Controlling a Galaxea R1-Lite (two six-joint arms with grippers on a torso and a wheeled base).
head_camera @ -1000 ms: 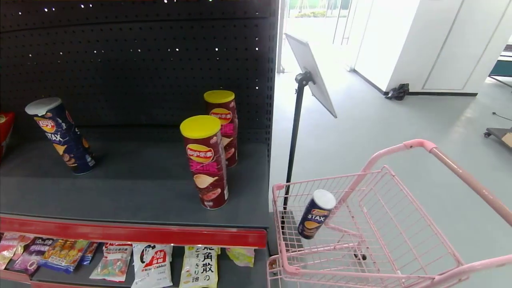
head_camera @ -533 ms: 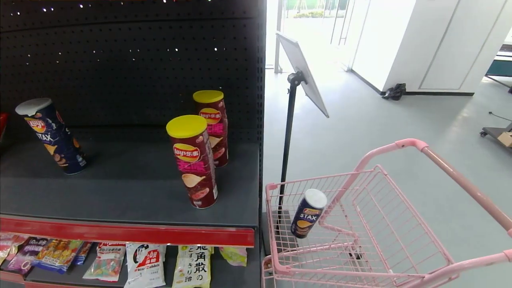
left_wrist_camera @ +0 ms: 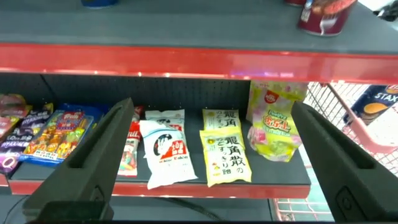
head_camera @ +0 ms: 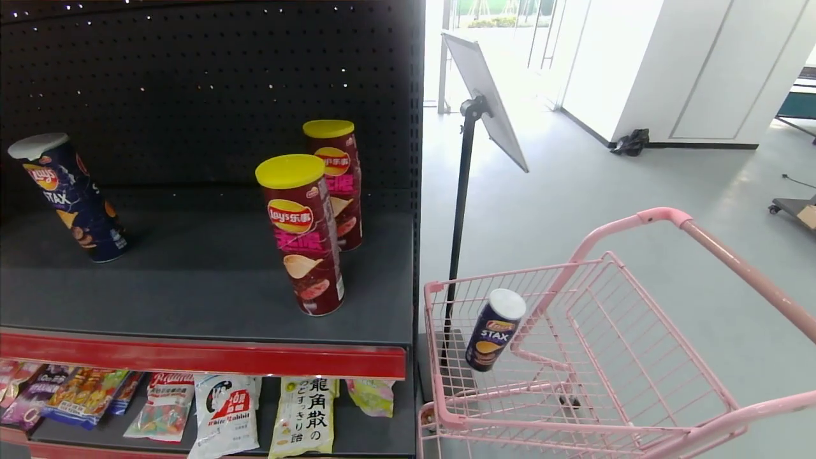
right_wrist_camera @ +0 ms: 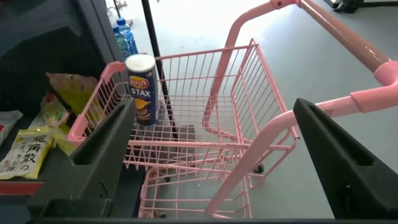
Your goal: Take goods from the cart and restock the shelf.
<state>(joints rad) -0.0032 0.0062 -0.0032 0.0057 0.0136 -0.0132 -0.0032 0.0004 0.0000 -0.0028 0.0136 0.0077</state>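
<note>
right gripper [right_wrist_camera: 212, 109] hangs wide open, empty, above the pink cart [head_camera: 662, 215] at lower right, likely poised for the blue can [head_camera: 494, 331] (standing in the corner beside the shelf [head_camera: 210, 299]); left gripper [left_wrist_camera: 211, 106], equally open and empty, faces the snack packets [left_wrist_camera: 224, 155].

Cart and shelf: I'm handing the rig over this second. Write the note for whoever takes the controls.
Left gripper: fingers open, empty, held low, facing the snack packets.
Right gripper: fingers open, empty, above the pink cart.
Cart: one dark blue can stands in the corner nearest the shelf.
Top shelf: front red can and back red can, both yellow-lidded, near the right end; second blue can at the left.
Done: three cans on the shelf.
Left: pick the cart's can and shelve it, probably with the right arm.
</note>
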